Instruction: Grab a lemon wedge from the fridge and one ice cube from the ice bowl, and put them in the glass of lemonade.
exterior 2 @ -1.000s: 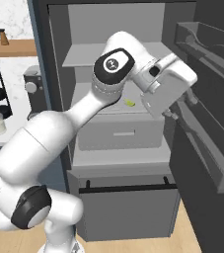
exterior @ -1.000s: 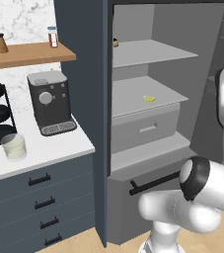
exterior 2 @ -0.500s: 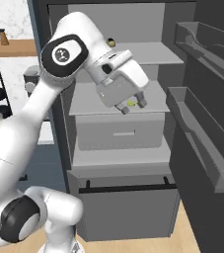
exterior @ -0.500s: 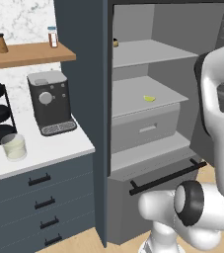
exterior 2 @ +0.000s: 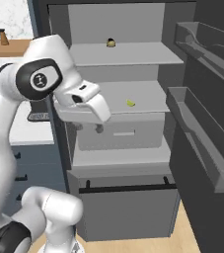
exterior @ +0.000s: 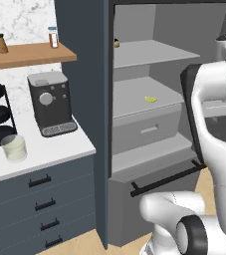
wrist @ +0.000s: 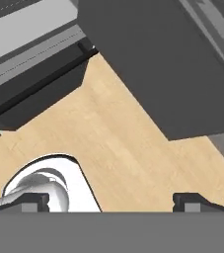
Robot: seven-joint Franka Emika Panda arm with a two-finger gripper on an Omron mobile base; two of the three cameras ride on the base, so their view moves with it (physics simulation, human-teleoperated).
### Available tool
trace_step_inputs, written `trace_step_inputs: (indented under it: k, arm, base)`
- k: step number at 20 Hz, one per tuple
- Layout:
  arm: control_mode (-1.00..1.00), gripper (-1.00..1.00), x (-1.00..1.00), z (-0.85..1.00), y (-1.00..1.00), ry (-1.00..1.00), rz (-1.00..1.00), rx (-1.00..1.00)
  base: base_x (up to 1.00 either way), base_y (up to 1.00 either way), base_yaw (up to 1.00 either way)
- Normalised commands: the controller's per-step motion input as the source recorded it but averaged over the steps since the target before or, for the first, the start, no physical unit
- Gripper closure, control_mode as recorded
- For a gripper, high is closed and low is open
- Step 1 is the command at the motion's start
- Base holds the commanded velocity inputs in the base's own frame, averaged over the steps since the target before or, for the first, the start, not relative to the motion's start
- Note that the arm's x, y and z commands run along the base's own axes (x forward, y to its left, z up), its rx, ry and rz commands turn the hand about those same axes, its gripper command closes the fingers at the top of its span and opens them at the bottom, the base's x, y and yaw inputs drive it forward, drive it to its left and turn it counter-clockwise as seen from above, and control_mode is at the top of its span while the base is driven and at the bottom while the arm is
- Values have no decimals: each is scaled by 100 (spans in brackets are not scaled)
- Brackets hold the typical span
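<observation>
We see the fridge (exterior 2: 182, 148) open, the wedge (exterior 2: 130, 103) mid-frame on its middle shelf (exterior 2: 148, 96); our gripper (wrist: 111, 200) fingers are spread, grasping nothing.

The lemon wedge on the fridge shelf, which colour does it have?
The lemon wedge is yellow-green, clearest in the left base view.

Free room above lemon wedge (exterior 2: 130, 103) on middle fridge (exterior: 84, 60) shelf; upper shelf (exterior 2: 126, 53) overhead, open door (exterior 2: 209, 143) bins crowding right side.
</observation>
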Motion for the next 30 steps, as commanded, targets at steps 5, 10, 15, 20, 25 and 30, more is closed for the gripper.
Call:
trace_step_inputs:
  k: [5,10,15,20,25,30]
  arm:
    - [-100,-100,-10,-65,87,-6,30,18]
    - [-100,-100,-60,-9,59,2,29,1]
    - [-100,-100,-77,-1,4,-6,12,3]
    - [-100,-100,-13,0,-4,-5,-1,1]
    - [-100,-100,40,0,0,-1,5,0]
    - [-100,-100,21,-1,-6,-2,6,0]
  base:
    - [0,0,0]
    - [0,0,0]
    - [0,0,0]
    - [0,0,0]
    - [0,0,0]
    - [0,0,0]
